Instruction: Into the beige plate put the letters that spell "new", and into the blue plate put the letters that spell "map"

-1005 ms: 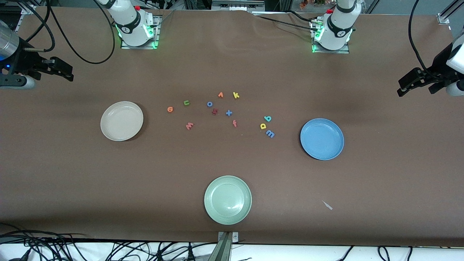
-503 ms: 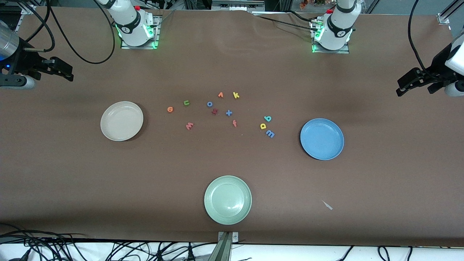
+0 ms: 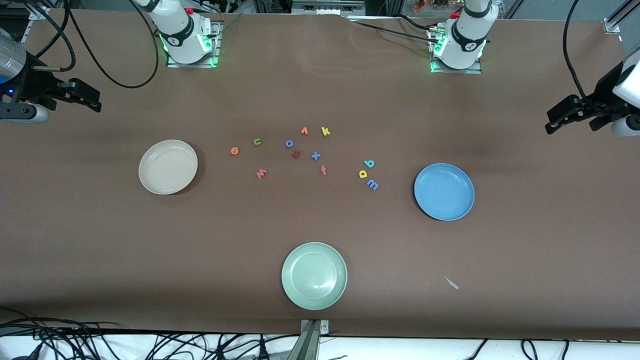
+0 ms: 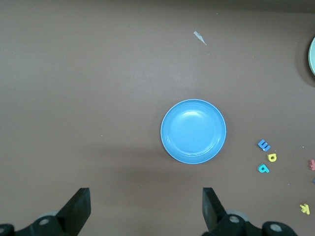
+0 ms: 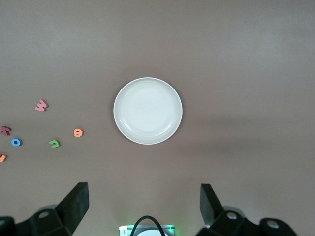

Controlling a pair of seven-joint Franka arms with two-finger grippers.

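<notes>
Letters n (image 3: pixel 257 142), e (image 3: pixel 234 150), w (image 3: pixel 261 173) lie beside the empty beige plate (image 3: pixel 168 166); m (image 3: pixel 372 184), a (image 3: pixel 363 174), p (image 3: pixel 369 163) beside the empty blue plate (image 3: pixel 444 191). Left gripper (image 3: pixel 562 119), spread wide, has crept inward; right gripper (image 3: pixel 85 98), likewise spread, waits. Sorting is just starting.

Pale green plate (image 4: pixel 312 55) — cut by left wrist view's edge

Brown table (image 3: pixel 525 240), three plates (image 3: pixel 168 166), scattered foam letters (image 3: pixel 315 155), paper scrap (image 3: pixel 451 283)
</notes>
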